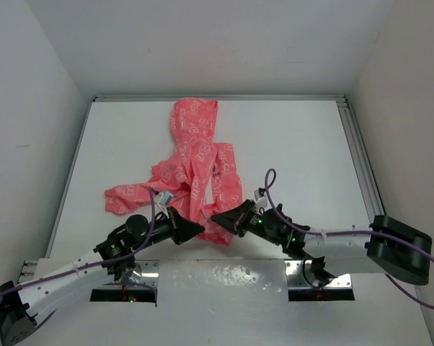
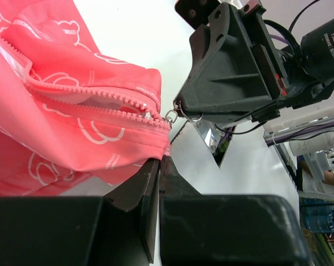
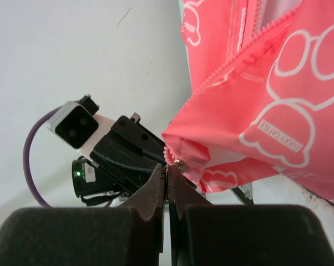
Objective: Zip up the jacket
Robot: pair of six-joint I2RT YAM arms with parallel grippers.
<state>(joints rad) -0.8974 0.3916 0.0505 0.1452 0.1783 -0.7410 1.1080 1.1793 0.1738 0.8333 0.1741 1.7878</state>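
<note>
The coral-pink jacket [image 1: 195,155] lies crumpled mid-table, hood at the far end, with its front partly open. My left gripper [image 1: 197,231] is shut on the jacket's bottom hem, and the left wrist view shows its jaws [image 2: 158,162] pinching the fabric edge just below the zipper's bottom end. The metal zipper slider [image 2: 170,116] sits at the bottom of the pink zipper teeth. My right gripper [image 1: 217,216] faces the left one, and its jaws [image 3: 168,167] are shut on the zipper pull [image 3: 181,164]. The jacket [image 3: 267,83] lies beyond them.
White table with walls on three sides. An aluminium rail [image 1: 361,158] runs along the right edge. A shiny metal base plate [image 1: 224,274] lies between the arm bases at the near edge. The left arm's wrist camera [image 3: 72,126] is close behind my left jaws.
</note>
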